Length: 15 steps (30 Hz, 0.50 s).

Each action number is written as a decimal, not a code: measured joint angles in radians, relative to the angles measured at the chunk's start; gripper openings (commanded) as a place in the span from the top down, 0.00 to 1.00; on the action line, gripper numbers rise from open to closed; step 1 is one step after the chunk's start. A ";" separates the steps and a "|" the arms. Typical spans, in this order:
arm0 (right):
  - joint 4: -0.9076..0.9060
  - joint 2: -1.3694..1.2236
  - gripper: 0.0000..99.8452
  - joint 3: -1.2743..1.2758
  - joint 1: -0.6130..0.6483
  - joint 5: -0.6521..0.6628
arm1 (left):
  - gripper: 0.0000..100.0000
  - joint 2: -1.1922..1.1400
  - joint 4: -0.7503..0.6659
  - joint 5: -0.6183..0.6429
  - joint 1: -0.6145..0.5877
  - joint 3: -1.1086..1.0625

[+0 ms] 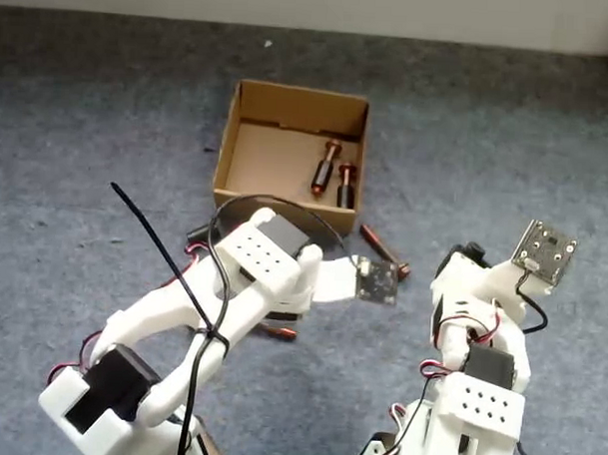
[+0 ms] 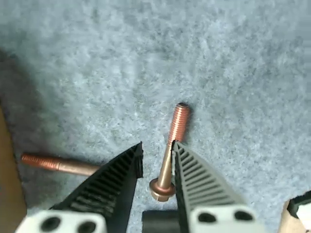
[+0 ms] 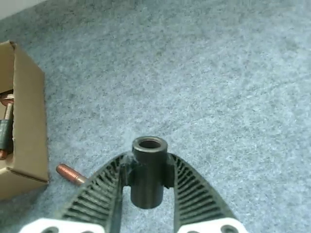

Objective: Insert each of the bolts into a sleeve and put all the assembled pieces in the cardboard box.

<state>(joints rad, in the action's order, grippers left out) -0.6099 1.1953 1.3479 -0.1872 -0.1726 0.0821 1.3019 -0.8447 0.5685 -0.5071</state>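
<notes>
Checking right claw [image 3: 148,165] first: found it clamped on 1 black sleeve [image 3: 147,191], gripped lengthwise between both fingers, open bore facing the wrist camera, over the grey carpeted counter [image 3: 233,73]. Found left claw [image 2: 157,147] open, fingers apart and set on either side of 1 copper bolt [image 2: 171,145]. Noted this bolt touching 1 finger [image 2: 199,179], with a gap to the other; head toward the claw's base, threaded end pointing out past the fingertips. Confirmed it lies on the counter, not lifted. Logged a 2nd bolt [image 2: 56,164] flat on the counter near that claw, apart from it. Located cardboard box [image 1: 247,199] at mid-counter, open-topped. Counted 2 assembled pieces [image 1: 326,170] inside, side by side against the wall on the high view's right, each a copper bolt in a dark sleeve. Recorded 1 bolt by the box corner [image 1: 383,250], just beside the near right corner, outside the box. Could not match it to either bolt seen at the left claw. Noted right arm [image 1: 478,393] well apart from the box, on the side of that loose bolt.
</notes>
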 measured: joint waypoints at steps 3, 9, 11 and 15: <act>0.000 0.000 0.99 0.000 0.000 0.000 | 0.87 0.021 0.002 0.143 -0.028 0.032; 0.000 0.000 0.99 0.000 0.000 0.000 | 0.87 0.167 0.012 0.511 -0.114 0.025; 0.000 0.000 0.99 0.000 0.000 0.000 | 0.87 0.230 0.017 0.657 -0.132 -0.012; 0.000 0.000 0.99 0.000 0.000 0.000 | 0.87 0.353 0.020 0.905 -0.144 -0.124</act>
<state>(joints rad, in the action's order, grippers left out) -0.6099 1.1953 1.3479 -0.1872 -0.1726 0.4350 1.3218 0.0606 0.4242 -0.6314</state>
